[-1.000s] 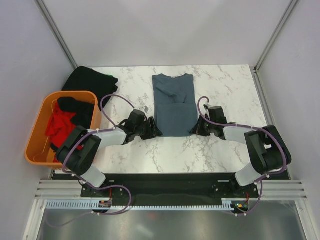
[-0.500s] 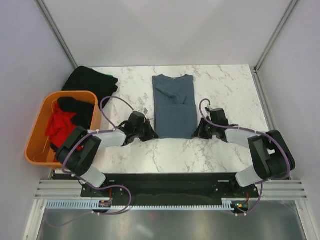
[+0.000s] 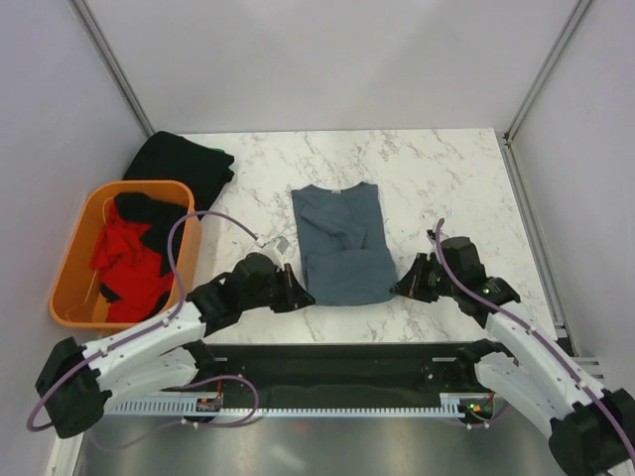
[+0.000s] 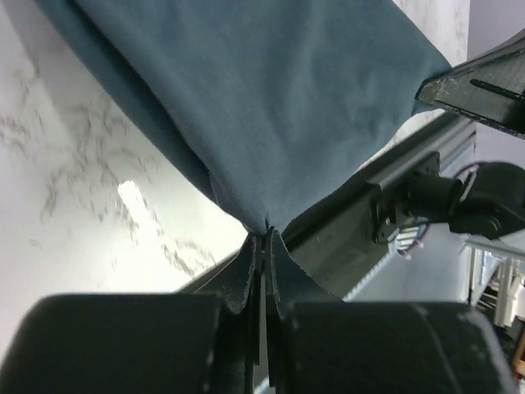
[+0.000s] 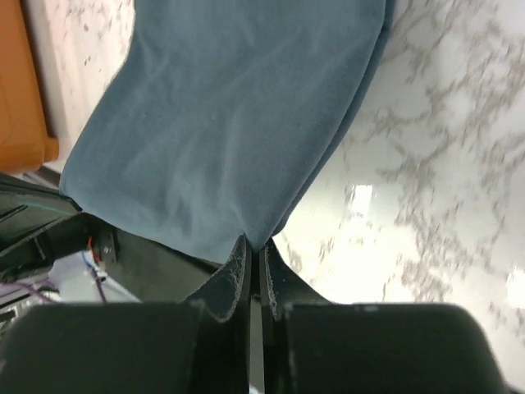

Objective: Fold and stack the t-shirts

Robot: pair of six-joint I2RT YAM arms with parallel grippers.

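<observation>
A slate blue-grey t-shirt (image 3: 340, 243) lies folded lengthwise on the marble table (image 3: 446, 178), its folded edge toward me. My left gripper (image 3: 303, 295) is shut on the near fold's left corner; the cloth (image 4: 271, 107) bunches into its tips (image 4: 262, 240). My right gripper (image 3: 396, 289) is shut on the near right corner, the blue-grey t-shirt (image 5: 238, 115) pinched between its fingers (image 5: 252, 246). A black t-shirt (image 3: 179, 164) lies at the table's far left corner. Red (image 3: 124, 260) and black (image 3: 149, 213) t-shirts sit in the orange basket (image 3: 74, 258).
The orange basket stands off the table's left edge. Grey walls close in the table at the back and on both sides. The black mounting rail (image 3: 337, 362) with the arm bases runs along the near edge.
Both grippers have pulled back toward the near edge, dragging the blue-grey shirt with them. The left gripper has closed on the near fold's corner.
</observation>
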